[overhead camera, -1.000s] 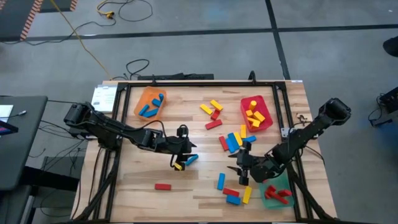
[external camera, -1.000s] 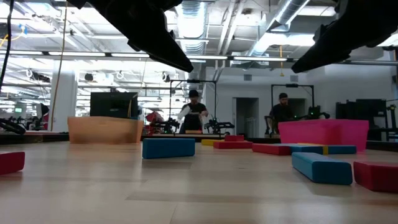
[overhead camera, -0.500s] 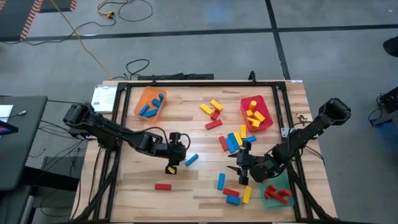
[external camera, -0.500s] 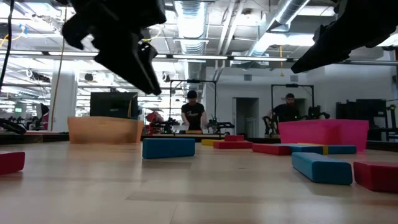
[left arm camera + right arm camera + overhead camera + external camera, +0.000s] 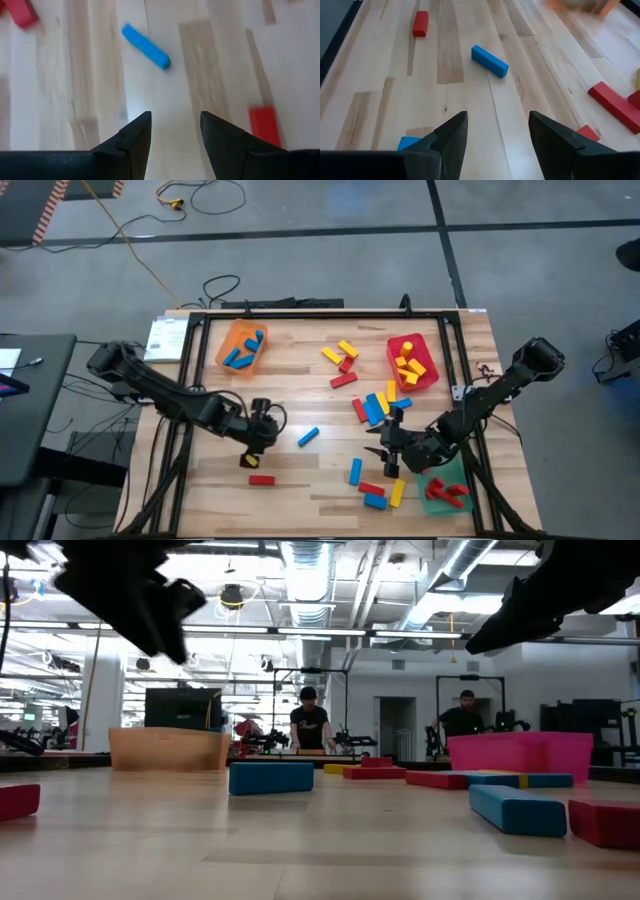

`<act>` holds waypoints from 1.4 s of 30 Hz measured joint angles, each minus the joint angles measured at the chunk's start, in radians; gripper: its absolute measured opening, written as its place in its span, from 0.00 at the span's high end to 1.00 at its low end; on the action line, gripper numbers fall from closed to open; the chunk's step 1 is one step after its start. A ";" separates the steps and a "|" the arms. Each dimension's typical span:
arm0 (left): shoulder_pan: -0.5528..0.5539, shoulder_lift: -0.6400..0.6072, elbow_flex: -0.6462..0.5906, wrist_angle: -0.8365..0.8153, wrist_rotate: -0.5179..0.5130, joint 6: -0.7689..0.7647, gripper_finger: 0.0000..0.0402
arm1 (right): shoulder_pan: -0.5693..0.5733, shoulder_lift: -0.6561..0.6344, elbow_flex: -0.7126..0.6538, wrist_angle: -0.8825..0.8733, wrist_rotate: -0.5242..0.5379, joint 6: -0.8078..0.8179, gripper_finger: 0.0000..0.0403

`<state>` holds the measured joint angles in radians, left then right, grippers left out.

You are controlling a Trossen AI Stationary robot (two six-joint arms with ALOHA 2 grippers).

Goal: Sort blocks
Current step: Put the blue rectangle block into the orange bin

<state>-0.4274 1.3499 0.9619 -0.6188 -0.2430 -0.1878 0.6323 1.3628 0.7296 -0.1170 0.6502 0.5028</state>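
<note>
Wooden surface [image 5: 300, 475], no legible writing or brand marks.
- Blocks, red, yellow, blue: scattered centre to lower right; lone blue block [image 5: 307, 437] at centre; red block [image 5: 262, 479] lower left.
- Left end effector [image 5: 252, 457]: lower left, just above the red block, fingers apart, empty.
- Right end effector [image 5: 381, 458]: lower right, fingers apart, empty.
- Orange tray [image 5: 240, 345], red tray [image 5: 412, 363], green tray [image 5: 440, 492].
</note>
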 joint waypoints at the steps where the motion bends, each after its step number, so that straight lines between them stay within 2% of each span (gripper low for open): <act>1: -0.010 -0.013 0.000 -0.033 0.002 -0.019 0.59 | -0.002 0.000 0.000 0.000 0.000 -0.015 0.44; 4: -0.037 -0.052 0.000 -0.109 -0.040 -0.084 0.59 | -0.008 0.000 0.000 -0.005 0.000 -0.062 0.44; 9: -0.094 -0.141 0.000 -0.223 -0.177 -0.208 0.59 | -0.022 0.000 0.000 -0.002 0.000 -0.063 0.44; 13: -0.142 -0.223 0.000 -0.258 -0.260 -0.285 0.59 | -0.029 0.000 0.000 0.004 0.000 0.002 0.44; 17: -0.185 -0.286 0.000 -0.261 -0.283 -0.332 0.59 | -0.035 0.000 0.000 0.022 0.000 0.067 0.44; 21: -0.208 -0.288 0.000 -0.229 -0.308 -0.352 0.59 | -0.039 0.000 0.000 0.059 0.000 0.072 0.44; 26: -0.209 -0.191 0.000 -0.129 -0.313 -0.351 0.59 | -0.053 0.000 0.000 0.088 0.000 0.073 0.44; 31: -0.209 -0.026 0.000 0.025 -0.366 -0.343 0.59 | -0.060 0.000 0.000 0.117 0.001 0.074 0.44; 37: -0.191 0.180 0.000 0.148 -0.373 -0.375 0.59 | -0.061 0.000 0.000 0.107 0.000 0.073 0.44; 42: -0.159 0.310 0.000 0.311 -0.373 -0.387 0.59 | -0.073 0.000 0.000 0.079 0.000 0.073 0.44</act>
<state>-0.5859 1.6597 0.9619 -0.3074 -0.6164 -0.5745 0.5591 1.3628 0.7296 -0.0376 0.6507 0.5762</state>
